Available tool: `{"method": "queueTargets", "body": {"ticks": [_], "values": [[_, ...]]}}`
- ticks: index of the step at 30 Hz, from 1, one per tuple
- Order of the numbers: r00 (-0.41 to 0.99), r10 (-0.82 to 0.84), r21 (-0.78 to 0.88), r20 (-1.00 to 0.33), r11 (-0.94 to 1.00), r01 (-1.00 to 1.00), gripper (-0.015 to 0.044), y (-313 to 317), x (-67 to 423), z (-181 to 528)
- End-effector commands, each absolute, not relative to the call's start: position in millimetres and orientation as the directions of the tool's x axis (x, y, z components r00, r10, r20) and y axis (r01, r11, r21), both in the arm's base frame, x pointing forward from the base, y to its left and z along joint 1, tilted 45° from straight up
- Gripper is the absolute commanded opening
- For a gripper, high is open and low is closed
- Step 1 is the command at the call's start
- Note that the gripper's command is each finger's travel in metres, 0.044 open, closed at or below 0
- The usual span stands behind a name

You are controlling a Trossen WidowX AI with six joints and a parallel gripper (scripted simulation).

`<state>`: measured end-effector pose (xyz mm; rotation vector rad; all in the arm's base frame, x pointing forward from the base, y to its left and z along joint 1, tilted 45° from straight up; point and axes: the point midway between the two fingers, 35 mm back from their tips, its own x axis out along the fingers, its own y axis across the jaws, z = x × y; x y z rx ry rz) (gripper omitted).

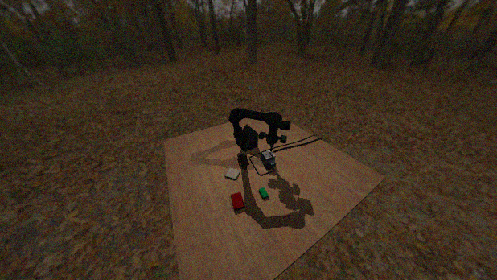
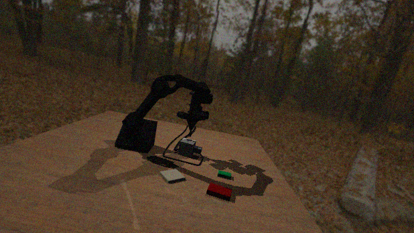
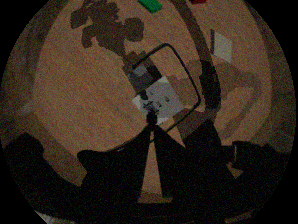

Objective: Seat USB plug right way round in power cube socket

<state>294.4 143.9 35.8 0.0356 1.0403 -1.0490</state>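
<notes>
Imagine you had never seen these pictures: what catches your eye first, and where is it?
The black arm arches mid-board, its end effector shut on the USB plug above the grey power cube. Nearer the front lie a red block, a green block and a white block.

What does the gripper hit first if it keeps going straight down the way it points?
The power cube, most likely its top face. The gripper, shut on the USB plug, points down right above it, though the gap between them is hard to judge.

No text, label, brand or number can be read in any view. The power cube [image 3: 161,98] shows pale faces with small dark marks, perhaps sockets, too blurred to tell.
</notes>
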Motion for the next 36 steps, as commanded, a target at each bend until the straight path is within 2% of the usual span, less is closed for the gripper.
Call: {"method": "queueTargets", "body": {"ticks": [1,19,36], "values": [[0.094,-0.690,-0.478,-0.717,0.586,0.655,0.0000,144.1,294.5,35.5],[0.094,-0.690,-0.656,-0.717,0.715,0.243,0.0000,144.1,294.5,35.6],[0.094,-0.690,-0.693,-0.717,0.694,-0.196,0.0000,144.1,294.5,35.6]]}}
